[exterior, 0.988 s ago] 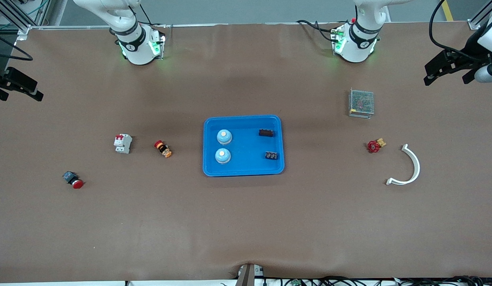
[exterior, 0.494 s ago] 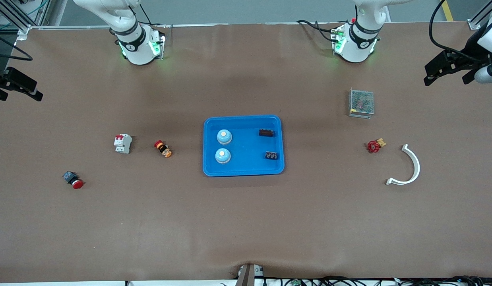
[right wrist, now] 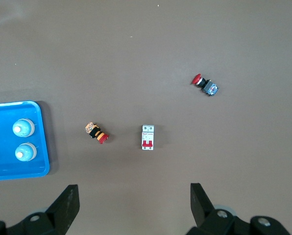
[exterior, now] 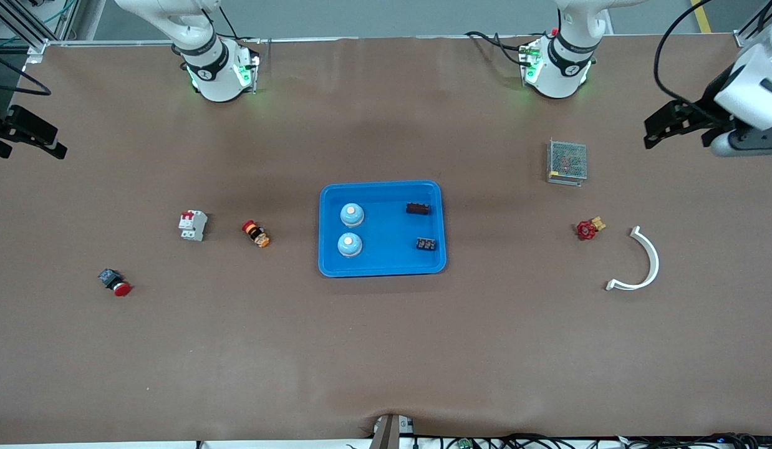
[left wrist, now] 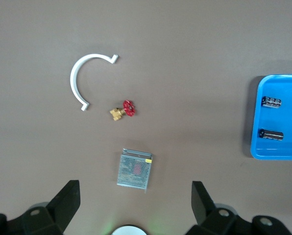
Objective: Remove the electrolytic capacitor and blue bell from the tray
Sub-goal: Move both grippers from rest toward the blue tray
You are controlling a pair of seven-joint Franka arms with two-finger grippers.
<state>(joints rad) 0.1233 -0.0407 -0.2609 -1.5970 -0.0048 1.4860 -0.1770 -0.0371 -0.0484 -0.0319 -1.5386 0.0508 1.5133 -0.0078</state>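
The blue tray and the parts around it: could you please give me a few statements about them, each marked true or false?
1. The blue tray holds two bells and two black capacitors. True.
2. The left gripper is shut on the red valve. False: it is open, empty, above the table's end.
3. The white curved piece lies in the tray. False: it lies on the table.
4. The right gripper is open. True.
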